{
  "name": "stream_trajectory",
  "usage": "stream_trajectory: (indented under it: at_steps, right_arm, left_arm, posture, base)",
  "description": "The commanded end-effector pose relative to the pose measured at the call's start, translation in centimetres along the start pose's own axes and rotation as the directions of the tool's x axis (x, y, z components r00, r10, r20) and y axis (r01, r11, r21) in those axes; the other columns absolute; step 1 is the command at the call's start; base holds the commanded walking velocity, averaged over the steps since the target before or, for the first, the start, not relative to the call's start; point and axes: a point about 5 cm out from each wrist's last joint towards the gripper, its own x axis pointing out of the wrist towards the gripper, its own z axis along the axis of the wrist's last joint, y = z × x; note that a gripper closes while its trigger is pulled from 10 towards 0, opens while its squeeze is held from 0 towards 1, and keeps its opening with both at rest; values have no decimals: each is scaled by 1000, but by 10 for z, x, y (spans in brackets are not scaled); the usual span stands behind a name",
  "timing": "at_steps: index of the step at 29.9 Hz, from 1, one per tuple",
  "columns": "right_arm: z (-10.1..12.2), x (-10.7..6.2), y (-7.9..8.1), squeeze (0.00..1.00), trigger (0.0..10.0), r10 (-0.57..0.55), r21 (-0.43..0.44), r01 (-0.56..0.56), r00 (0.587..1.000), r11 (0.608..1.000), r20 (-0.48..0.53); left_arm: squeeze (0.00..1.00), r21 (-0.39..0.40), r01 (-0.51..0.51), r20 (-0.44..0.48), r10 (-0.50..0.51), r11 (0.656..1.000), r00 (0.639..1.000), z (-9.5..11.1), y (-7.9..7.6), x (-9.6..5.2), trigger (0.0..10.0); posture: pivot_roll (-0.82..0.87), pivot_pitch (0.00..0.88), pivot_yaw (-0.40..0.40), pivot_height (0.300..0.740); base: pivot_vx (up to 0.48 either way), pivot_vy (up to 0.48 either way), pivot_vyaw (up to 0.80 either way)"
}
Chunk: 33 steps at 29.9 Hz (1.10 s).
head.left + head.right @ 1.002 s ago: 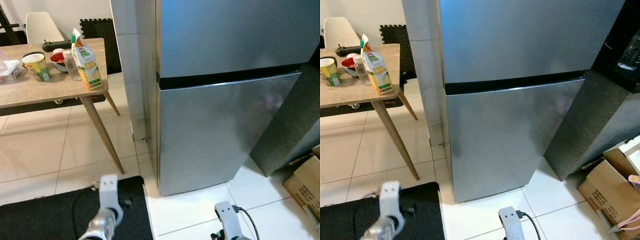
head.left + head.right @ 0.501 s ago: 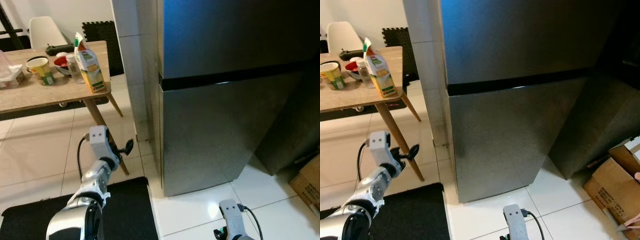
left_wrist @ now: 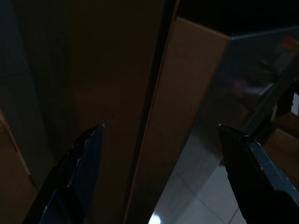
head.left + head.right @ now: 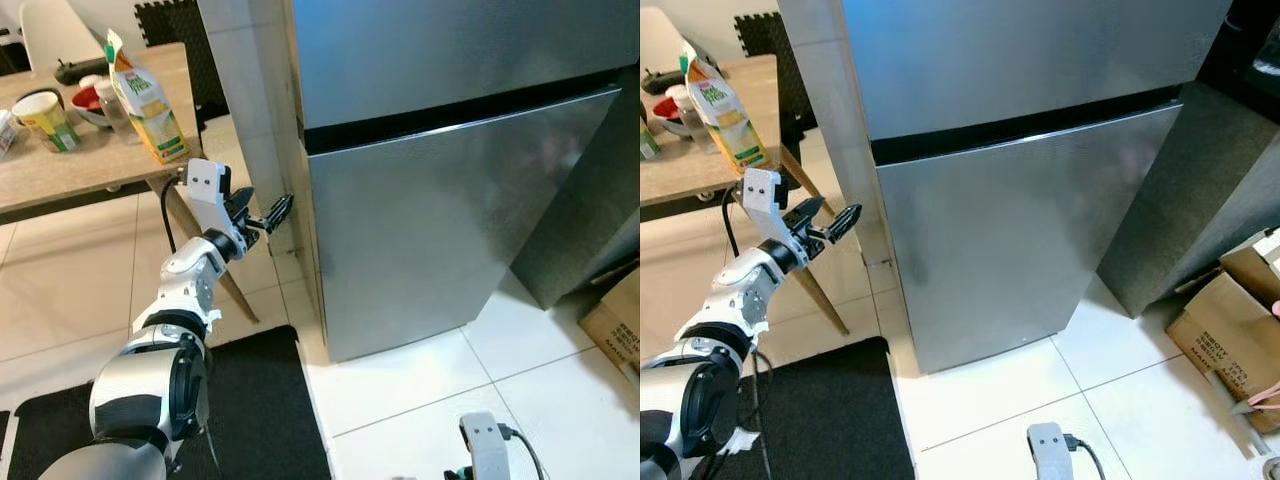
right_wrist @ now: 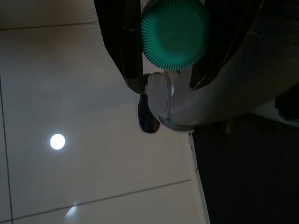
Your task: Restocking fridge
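The steel two-door fridge (image 4: pixel 450 210) stands shut in front of me, a black seam (image 4: pixel 450 108) between its doors. My left gripper (image 4: pixel 277 210) is raised to the lower door's left edge, open. In the left wrist view its fingers (image 3: pixel 77 170) stand wide apart with the door's edge (image 3: pixel 154 121) between them. My right arm hangs low over the floor, its wrist (image 4: pixel 486 452) at the bottom of the eye view. In the right wrist view my right gripper (image 5: pixel 168 87) is shut on a pale bottle with a ribbed green cap (image 5: pixel 175 29).
A wooden table (image 4: pixel 60 172) at the left holds a juice carton (image 4: pixel 145 100), a cup (image 4: pixel 45 118) and bowls. One table leg runs just behind my left arm. A black mat (image 4: pixel 260 420) lies on the white tiles. Cardboard boxes (image 4: pixel 1230 320) sit at the right.
My left arm has risen from near the floor and reached forward to the fridge door's left edge. The camera has shifted too. The right arm stays low.
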Motion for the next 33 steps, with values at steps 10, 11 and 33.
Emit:
stream_trajectory:
  at_steps: [10, 11, 33]
  right_arm:
    - [-14, -4, -2, 0, 10000, 8, -7, -8, 999, 1000, -36]
    - [-14, -4, -2, 0, 10000, 8, -7, -8, 999, 1000, -36]
    - [-9, -1, 6, 0, 10000, 40, -56, -42, 998, 998, -42]
  left_arm:
    - [0, 8, -1, 6, 1, 1000, 1000, 0, 6, -7, 10000]
    - [0, 8, -1, 6, 1, 1000, 1000, 0, 6, -7, 10000]
    - [0, -25, -54, 17, 54, 998, 998, -10, 14, -21, 10000]
  posture:
    - [-190, 159, 43, 740]
    - [-190, 159, 43, 740]
    - [-169, 142, 14, 740]
  base:
    - [0, 0, 0]
    - [0, 0, 0]
    - [0, 0, 0]
